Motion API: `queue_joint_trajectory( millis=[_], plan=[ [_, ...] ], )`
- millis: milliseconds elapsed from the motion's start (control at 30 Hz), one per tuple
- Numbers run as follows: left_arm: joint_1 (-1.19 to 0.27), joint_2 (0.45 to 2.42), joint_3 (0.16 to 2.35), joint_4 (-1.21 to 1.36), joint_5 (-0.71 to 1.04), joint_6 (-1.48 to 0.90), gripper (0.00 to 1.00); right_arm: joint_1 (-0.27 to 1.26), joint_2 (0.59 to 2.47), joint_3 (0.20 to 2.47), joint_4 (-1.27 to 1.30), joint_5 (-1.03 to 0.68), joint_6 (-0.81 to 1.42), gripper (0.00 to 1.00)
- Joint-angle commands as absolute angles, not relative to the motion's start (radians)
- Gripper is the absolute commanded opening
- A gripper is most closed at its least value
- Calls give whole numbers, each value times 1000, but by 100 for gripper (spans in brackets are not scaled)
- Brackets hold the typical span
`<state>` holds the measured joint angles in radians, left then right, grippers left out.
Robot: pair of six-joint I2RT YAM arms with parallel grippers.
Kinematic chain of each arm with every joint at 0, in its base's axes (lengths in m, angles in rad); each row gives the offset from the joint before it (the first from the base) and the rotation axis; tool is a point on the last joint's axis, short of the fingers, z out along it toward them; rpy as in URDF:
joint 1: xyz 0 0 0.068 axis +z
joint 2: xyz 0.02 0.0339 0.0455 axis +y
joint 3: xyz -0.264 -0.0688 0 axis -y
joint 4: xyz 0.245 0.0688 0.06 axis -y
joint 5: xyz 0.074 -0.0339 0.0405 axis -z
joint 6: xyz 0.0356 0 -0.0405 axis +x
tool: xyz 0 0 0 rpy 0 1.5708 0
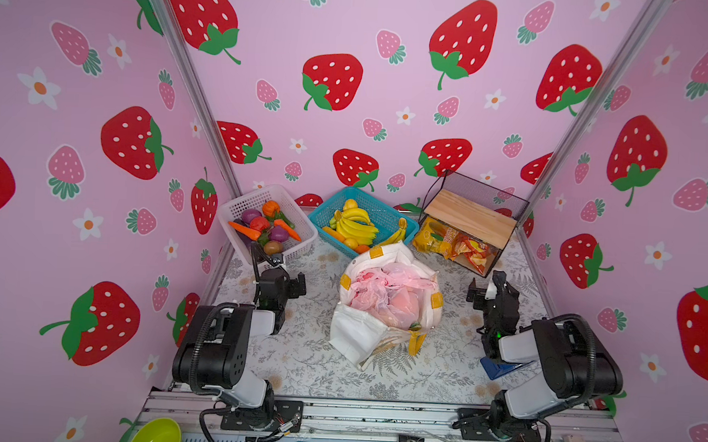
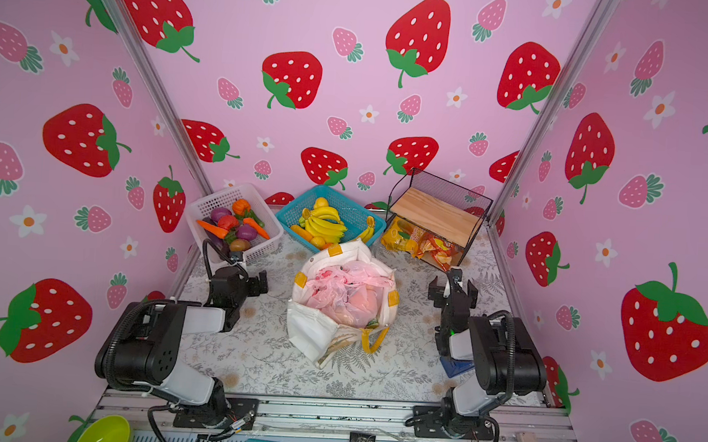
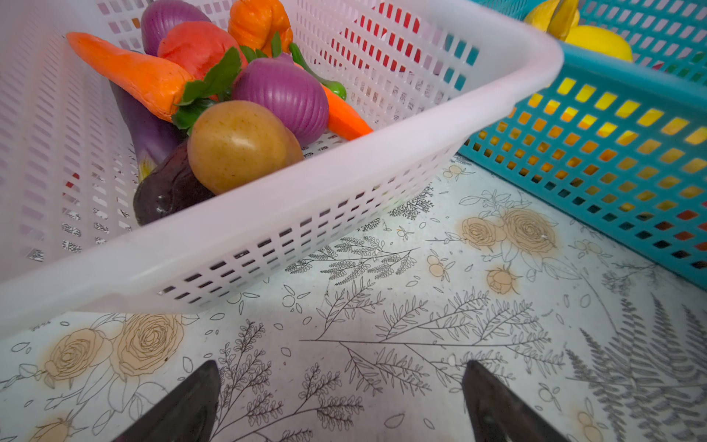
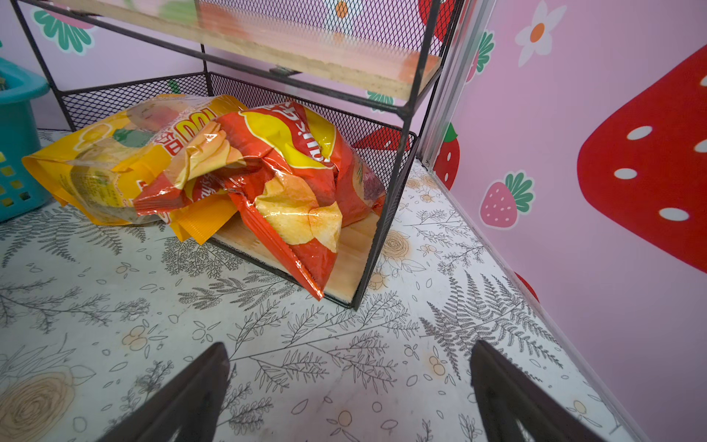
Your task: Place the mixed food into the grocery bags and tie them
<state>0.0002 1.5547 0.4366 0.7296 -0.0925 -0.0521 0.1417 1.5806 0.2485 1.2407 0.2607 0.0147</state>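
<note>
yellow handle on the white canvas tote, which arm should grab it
Right, likely: the yellow handle hangs at the white canvas tote's right side, nearer the open right gripper; the left gripper sits beyond the tote.

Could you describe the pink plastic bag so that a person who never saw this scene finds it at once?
On the middle of the flowered table stands a white canvas tote with yellow handles. The pink plastic bag lies crumpled inside its open top. Unlike the stiff white basket and blue basket behind, it is thin, translucent and pink.
</note>
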Motion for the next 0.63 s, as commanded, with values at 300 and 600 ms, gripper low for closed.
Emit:
queue_joint_trajectory(
  millis=[300,600],
  plan=[
    [2,1549,457,761,-84,-39,99,141,1574,258,1274,259,24,100],
    [0,1548,456,761,-83,-37,99,140,1575,258,1274,259,24,100]
  ],
)
